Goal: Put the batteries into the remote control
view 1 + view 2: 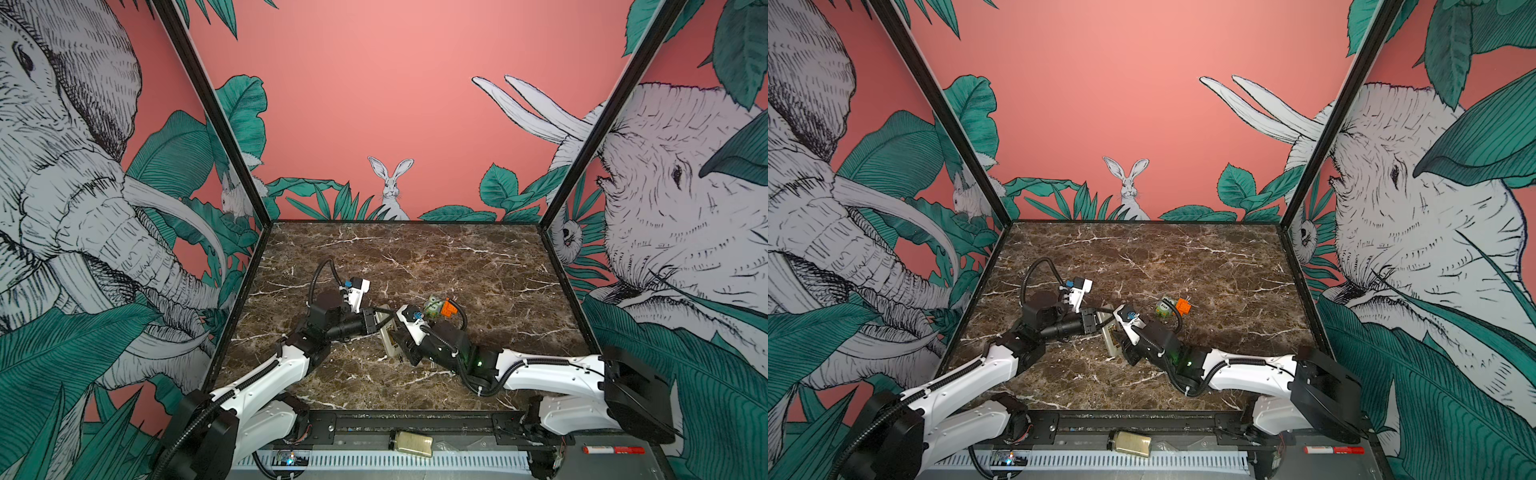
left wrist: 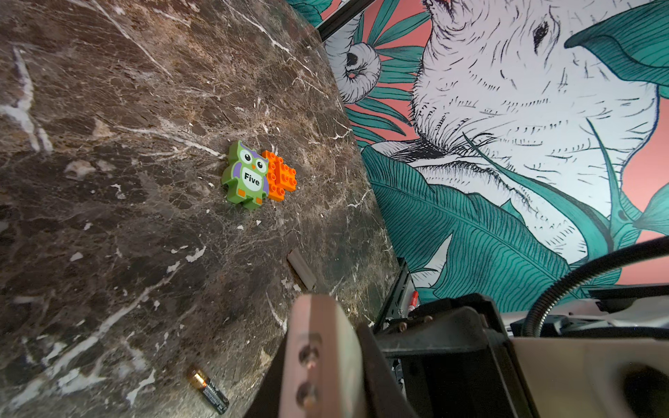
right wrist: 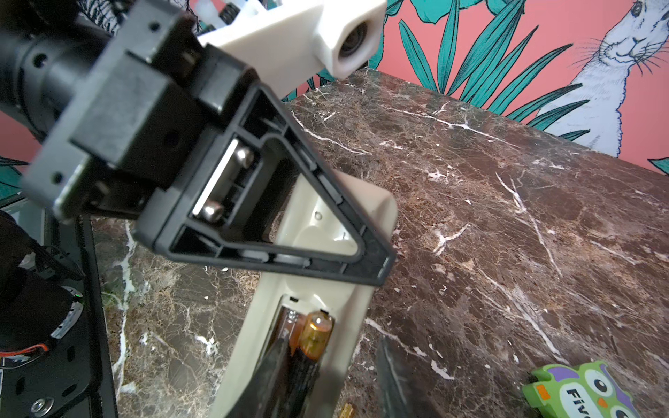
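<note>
well, batt (image 2: 208,389) on dark marble top (image 2: 108,144); pink jungle-mural walls (image 1: 374,104)

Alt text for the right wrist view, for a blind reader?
The left gripper clamps one end of the pale remote control, whose open recess holds one battery, gold end showing. The right gripper stands open beside that battery, its dark fingers blurred; a green owl piece sits on the marble table.

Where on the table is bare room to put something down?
Free: the far part of the table, along the back wall; also the near strip along the front rail. Crowded: the middle, around the remote control, a loose battery, the owl piece and the orange brick.
</note>
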You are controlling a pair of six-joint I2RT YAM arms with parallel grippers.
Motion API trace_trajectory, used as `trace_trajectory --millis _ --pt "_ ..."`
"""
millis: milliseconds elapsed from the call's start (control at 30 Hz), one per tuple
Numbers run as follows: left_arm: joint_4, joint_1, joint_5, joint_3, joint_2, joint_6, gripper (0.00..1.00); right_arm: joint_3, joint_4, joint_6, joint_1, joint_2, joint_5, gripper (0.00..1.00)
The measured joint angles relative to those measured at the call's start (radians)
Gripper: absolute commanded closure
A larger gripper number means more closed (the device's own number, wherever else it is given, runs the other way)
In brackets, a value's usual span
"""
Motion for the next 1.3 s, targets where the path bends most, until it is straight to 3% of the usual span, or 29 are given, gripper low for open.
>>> trace_trajectory --millis 1300 --pt "0.012 -0.004 0.004 0.0 0.011 -0.014 1.0 -0.011 0.016 -0.01 0.0 -0.002 0.001 0.63"
